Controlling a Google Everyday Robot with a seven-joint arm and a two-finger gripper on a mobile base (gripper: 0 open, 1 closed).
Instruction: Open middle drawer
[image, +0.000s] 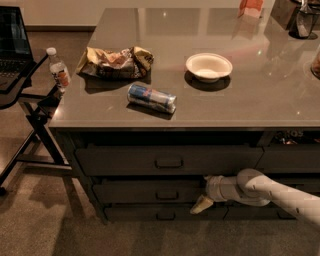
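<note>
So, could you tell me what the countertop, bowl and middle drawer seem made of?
The countertop looks like glossy grey stone or laminate: it reflects lights. The bowl seems matte paper or foam, pale and thin-rimmed. The middle drawer looks dark, matte wood or metal; unclear which. The gripper sits before it, right of its pull.

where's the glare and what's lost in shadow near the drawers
Camera view: light glare spots the far half of the countertop; its overhang shadows the drawer fronts, so the middle drawer reads dim, while the pale gripper, just right of its pull, stands out.
</note>
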